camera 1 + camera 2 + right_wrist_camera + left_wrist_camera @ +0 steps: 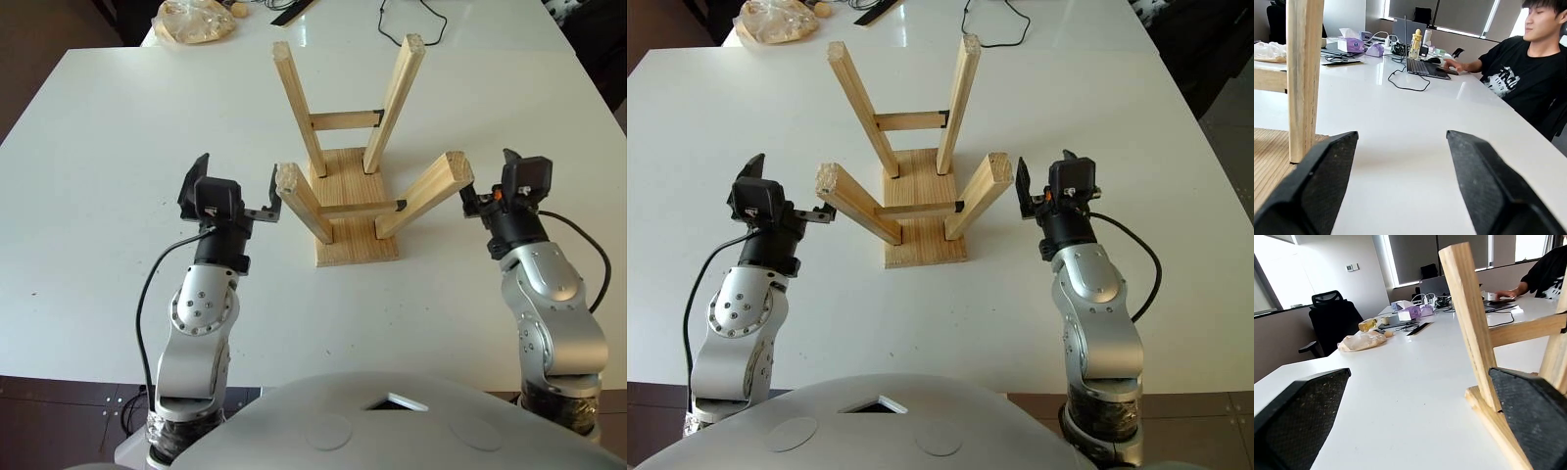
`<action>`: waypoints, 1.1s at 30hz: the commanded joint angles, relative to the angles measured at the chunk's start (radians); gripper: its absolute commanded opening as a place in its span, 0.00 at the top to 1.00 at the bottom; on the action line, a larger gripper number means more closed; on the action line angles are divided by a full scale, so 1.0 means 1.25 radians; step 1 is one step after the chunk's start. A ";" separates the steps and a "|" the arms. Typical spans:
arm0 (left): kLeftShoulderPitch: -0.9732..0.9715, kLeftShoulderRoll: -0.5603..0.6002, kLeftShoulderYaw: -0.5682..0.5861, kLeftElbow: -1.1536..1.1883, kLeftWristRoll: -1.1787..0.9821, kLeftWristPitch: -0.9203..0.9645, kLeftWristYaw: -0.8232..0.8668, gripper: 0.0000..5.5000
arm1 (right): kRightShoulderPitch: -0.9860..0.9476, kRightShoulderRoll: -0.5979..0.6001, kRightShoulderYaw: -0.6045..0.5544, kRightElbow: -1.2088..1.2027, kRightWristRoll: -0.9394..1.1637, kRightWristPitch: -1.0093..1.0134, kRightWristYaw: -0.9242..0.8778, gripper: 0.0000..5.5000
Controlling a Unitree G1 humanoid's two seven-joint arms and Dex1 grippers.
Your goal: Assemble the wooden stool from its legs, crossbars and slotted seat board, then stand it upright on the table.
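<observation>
The wooden stool stands upside down at the table's middle, its slotted seat board (355, 245) flat on the top. Its legs point up and splay outward, among them the near left leg (304, 203) and the near right leg (426, 193). One crossbar (343, 120) joins the far pair and another crossbar (361, 208) joins the near pair. My left gripper (236, 184) is open just left of the near left leg, holding nothing. Beside the near right leg my right gripper (488, 181) is open and holds nothing. In the left wrist view a leg (1469, 323) rises beyond the pads (1300, 411).
A clear bag of food (196, 20) lies at the table's far left corner, and a black cable (411, 24) runs along the far edge. A laptop (1422, 66) and small desk items stand farther back. Bare white tabletop (118, 147) spreads left and right of the stool.
</observation>
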 commanded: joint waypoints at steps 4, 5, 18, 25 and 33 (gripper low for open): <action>-0.074 -0.013 -0.163 -0.037 0.064 0.128 -0.021 0.05 | -0.090 0.020 0.196 -0.060 0.015 0.113 0.045 0.39; -0.095 -0.018 -0.200 -0.033 0.073 0.147 -0.026 0.05 | -0.095 0.034 0.229 -0.070 0.027 0.138 0.052 0.39; -0.003 0.058 -0.014 -0.040 0.117 0.184 -0.060 0.05 | -0.120 0.011 -0.007 0.093 -0.031 0.102 0.003 0.39; 0.001 0.065 0.030 -0.039 0.105 0.141 -0.082 0.05 | -0.094 0.009 0.007 0.071 -0.062 0.084 -0.007 0.39; -0.147 -0.008 -0.261 -0.052 0.160 0.198 -0.105 0.05 | -0.172 0.161 0.255 0.071 -0.053 0.167 -0.022 0.39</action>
